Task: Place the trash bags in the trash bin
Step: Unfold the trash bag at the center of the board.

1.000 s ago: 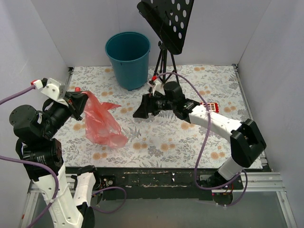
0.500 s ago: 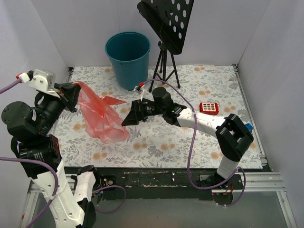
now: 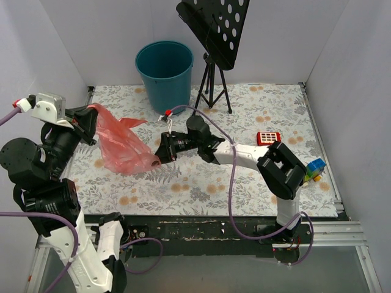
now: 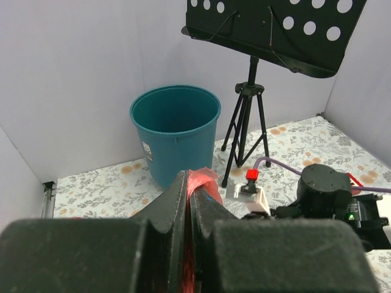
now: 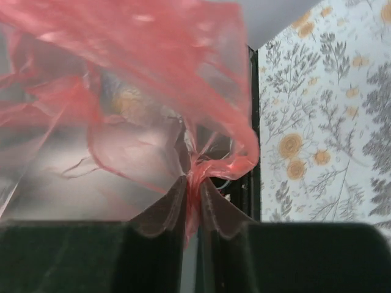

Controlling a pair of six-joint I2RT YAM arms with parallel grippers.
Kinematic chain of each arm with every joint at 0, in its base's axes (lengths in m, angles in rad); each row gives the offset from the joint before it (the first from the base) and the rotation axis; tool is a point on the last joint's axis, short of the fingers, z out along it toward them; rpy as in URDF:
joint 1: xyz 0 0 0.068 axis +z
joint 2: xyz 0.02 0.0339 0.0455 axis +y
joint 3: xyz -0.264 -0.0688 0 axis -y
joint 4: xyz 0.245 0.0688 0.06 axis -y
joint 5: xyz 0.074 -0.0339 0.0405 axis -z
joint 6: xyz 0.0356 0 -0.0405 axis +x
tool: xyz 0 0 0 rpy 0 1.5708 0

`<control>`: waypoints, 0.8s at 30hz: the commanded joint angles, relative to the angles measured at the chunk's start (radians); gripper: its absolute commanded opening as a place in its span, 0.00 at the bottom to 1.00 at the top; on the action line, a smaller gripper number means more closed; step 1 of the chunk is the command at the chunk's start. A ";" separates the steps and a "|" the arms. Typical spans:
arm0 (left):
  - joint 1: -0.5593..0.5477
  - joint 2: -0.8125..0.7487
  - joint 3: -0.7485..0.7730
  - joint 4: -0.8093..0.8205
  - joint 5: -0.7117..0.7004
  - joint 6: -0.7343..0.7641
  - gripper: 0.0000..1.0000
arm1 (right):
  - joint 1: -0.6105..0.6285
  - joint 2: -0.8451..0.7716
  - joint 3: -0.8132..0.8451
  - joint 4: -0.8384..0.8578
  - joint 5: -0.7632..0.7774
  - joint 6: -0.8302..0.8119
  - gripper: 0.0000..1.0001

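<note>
— How far along is the task judged to be?

— Nothing has been binned. The red trash bag (image 3: 124, 148) is held at the left side of the bench (image 3: 256, 177), stretched between the two arms. No red film is seen inside the teal trash bin (image 3: 164, 73) at the back wall. Whether the bag's lowest fold rests on the bench cannot be told.

— What is gripped, and by which jaws?

— The left jaws are closed to a narrow slit on the bag's upper edge. The right jaws are pinched tight on a twisted fold at its lower right end.

— What is left to be done?

— The whole transfer, it is judged. The bag is to be carried back to the bin, which stands well apart beside the music stand (image 3: 214, 27), then brought over the rim and released by both jaws.
</note>
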 commanded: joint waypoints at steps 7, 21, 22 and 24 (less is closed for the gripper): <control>0.004 -0.014 -0.128 -0.157 -0.032 0.195 0.00 | -0.071 -0.289 -0.028 -0.418 0.262 -0.621 0.01; 0.006 0.110 -0.161 -0.582 0.426 0.705 0.00 | 0.029 -0.677 -0.130 -0.446 0.946 -1.432 0.01; 0.006 0.112 -0.174 -0.620 0.411 0.743 0.00 | 0.046 -0.711 -0.161 -0.436 0.959 -1.455 0.01; 0.003 0.124 -0.239 -0.606 0.274 0.698 0.00 | 0.061 -0.747 -0.201 -0.488 0.966 -1.467 0.01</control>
